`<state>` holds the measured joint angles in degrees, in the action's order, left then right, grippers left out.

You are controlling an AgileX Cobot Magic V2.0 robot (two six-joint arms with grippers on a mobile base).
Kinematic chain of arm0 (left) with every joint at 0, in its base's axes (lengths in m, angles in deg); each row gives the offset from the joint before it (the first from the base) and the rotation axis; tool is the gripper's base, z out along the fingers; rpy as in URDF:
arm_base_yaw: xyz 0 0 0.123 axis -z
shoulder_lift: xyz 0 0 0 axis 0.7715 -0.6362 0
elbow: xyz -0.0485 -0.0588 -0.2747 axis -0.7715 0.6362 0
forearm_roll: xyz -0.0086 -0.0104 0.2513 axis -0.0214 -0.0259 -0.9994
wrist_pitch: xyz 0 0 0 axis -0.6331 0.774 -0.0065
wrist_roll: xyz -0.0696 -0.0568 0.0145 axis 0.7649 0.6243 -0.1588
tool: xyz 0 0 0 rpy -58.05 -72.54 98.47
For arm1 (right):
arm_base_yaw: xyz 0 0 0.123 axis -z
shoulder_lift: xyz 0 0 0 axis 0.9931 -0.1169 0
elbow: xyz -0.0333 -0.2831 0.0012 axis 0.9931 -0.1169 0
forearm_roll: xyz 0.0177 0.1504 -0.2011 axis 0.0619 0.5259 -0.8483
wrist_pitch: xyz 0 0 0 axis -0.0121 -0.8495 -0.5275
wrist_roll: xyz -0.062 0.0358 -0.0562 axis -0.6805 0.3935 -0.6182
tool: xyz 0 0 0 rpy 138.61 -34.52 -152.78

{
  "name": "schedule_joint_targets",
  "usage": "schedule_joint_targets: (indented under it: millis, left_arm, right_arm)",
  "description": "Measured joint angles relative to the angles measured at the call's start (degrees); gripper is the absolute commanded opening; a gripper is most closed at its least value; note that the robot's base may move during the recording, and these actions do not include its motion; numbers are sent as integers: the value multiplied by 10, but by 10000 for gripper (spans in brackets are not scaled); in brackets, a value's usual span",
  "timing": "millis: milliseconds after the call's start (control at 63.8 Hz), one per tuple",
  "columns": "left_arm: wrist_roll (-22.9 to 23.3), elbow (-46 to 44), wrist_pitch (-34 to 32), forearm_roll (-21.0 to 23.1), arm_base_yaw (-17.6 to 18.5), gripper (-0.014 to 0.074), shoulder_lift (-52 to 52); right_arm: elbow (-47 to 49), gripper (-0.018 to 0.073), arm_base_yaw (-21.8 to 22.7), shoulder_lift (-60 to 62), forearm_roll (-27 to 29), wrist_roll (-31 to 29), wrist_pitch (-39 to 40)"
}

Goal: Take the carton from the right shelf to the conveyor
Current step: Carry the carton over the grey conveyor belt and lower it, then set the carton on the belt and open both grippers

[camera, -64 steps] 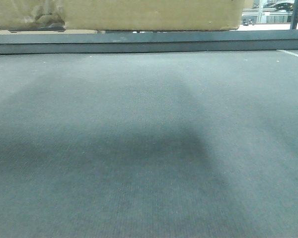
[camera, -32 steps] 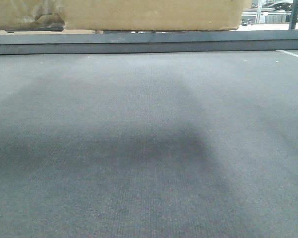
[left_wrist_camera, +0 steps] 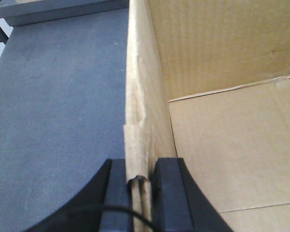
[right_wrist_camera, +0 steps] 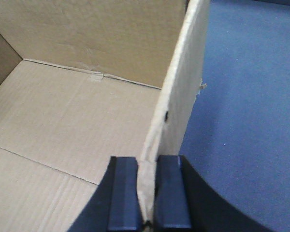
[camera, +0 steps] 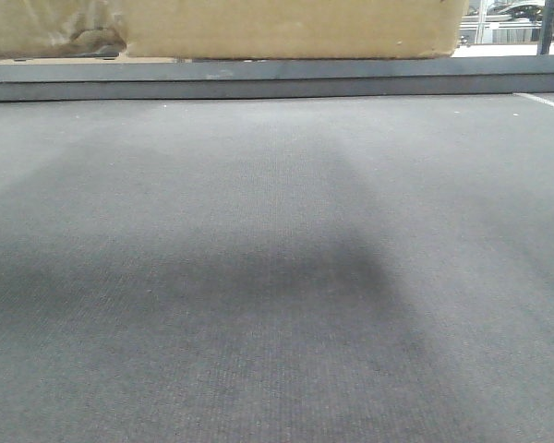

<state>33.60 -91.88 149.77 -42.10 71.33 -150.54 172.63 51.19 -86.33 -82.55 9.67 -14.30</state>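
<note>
My left fingers (left_wrist_camera: 158,193) are clamped on the top edge of one wall of the carton (left_wrist_camera: 140,96), one black pad on each side of the cardboard. That edge is creased and a little crushed just beyond the pads. To the right of the wall I look down into the open carton at its plain brown floor flaps. To the left lies the dark grey-blue conveyor belt (left_wrist_camera: 53,121), with its frame at the far end.

My right fingers (right_wrist_camera: 160,193) are pinched on the opposite wall the same way, cardboard squeezed between the two pads. This wall has a small dark hole and a frayed nick along its edge. The carton's (right_wrist_camera: 63,121) inside is on the left here, and the conveyor belt (right_wrist_camera: 246,96) runs along the right, outside the wall.

From the front camera the conveyor belt (camera: 277,277) fills nearly the whole view, with a soft shadow across the middle. The carton (camera: 286,28) shows only as a brown strip at the far end, above a dark rail (camera: 277,78), with a crumpled patch near its left end. From so low an angle I cannot tell whether its base rests on the belt or hangs just above it.
</note>
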Motion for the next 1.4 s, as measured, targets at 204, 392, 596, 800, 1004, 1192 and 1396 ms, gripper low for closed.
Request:
schedule_joint_targets:
  millis: [204, 392, 596, 800, 1004, 1192, 1396]
  left_arm:
    - [0, 0, 0, 0, 0, -9, 0]
    - [0, 0, -1, 0, 0, -9, 0]
    - [-2, 0, -63, 65, -9, -9, -7]
    - [-6, 0, -131, 125, -12, -9, -71]
    - [-7, 0, -178, 130, -14, -9, -148]
    - [-7, 0, -218, 116, -19, -9, -215]
    - [-8, 0, -243, 99, -20, 0, -280]
  right_arm:
    - [0, -69, 0, 0, 0, 0, 1]
    - [0, -69, 0, 0, 0, 0, 8]
    - [0, -69, 15, -1, -12, 0, 10]
    - [0, -69, 80, -32, -16, 0, 10]
    - [0, -69, 108, -92, -17, -2, 41]
    - [0, -69, 112, -155, -30, -4, 72]
    - [0, -69, 113, -217, -43, -4, 86]
